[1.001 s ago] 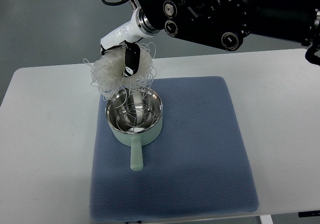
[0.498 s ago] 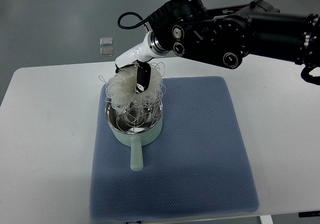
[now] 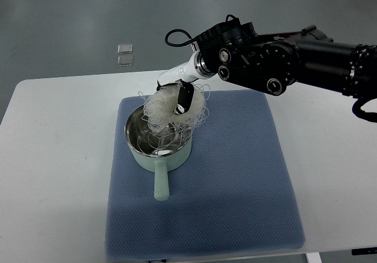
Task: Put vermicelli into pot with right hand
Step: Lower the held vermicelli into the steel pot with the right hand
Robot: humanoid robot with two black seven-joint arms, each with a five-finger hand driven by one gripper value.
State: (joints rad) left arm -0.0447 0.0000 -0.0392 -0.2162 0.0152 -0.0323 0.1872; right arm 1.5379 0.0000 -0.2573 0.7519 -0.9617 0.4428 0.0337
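Right hand [image 3: 179,95]: you see it come in from the right on a black arm, held over the far right rim of the pot, its fingers closed around the bundle of noodles.
Noodles [image 3: 168,107]: a pale tangled bundle of vermicelli, gripped by the right hand, hanging at the far side of the pot; loose strands curl out around it and reach down inside the rim.
Pot [image 3: 158,140]: pale green with a shiny metal inside, standing on the left part of the mat, its handle pointing toward the near edge.
Mat [image 3: 235,175]: blue, lying flat on the table.
Table [image 3: 59,157]: white, under the mat.
Floor [image 3: 125,55]: two small clear squares lie on the grey floor beyond the table.
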